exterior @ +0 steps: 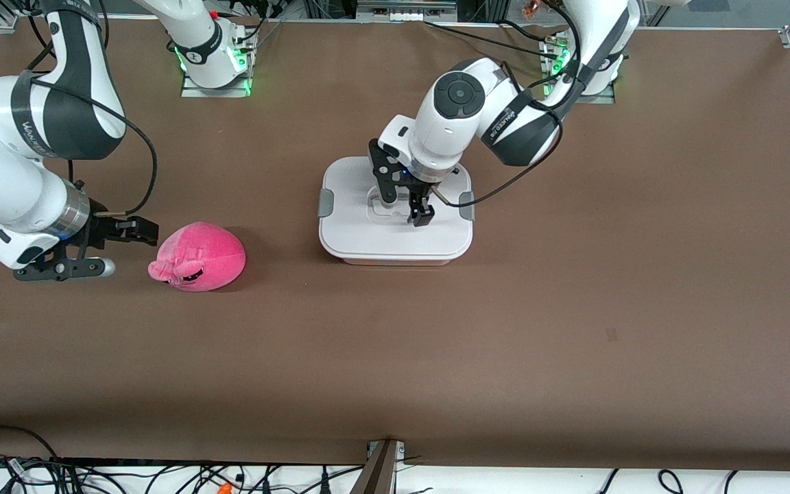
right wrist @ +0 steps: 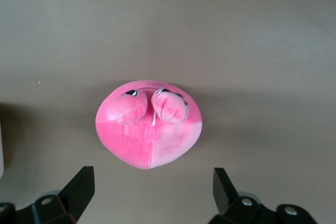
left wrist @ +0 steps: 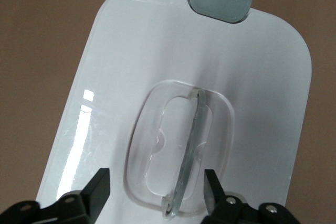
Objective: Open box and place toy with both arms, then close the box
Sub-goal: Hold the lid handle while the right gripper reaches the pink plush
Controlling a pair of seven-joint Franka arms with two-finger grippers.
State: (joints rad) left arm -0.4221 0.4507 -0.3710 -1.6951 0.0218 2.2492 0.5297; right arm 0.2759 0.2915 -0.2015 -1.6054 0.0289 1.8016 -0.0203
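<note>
The box (exterior: pixel 395 237) stands mid-table with its white lid (left wrist: pixel 131 51) on and a grey clip (exterior: pixel 326 203) at each end. My left gripper (exterior: pixel 405 209) is down on the lid, open, its fingers (left wrist: pixel 100 184) either side of the upright clear handle (left wrist: pixel 191 145) in the recess, with a gap to the handle on both sides. The pink toy (exterior: pixel 199 257) lies on the table toward the right arm's end. My right gripper (exterior: pixel 121 248) is high above it, open and empty. In the right wrist view the toy (right wrist: pixel 149 129) sits just ahead of the right gripper (right wrist: pixel 154 187).
The brown table (exterior: pixel 573 309) stretches wide around the box and the toy. Both arm bases stand along the edge farthest from the front camera. Cables and a post (exterior: pixel 381 466) run along the nearest edge.
</note>
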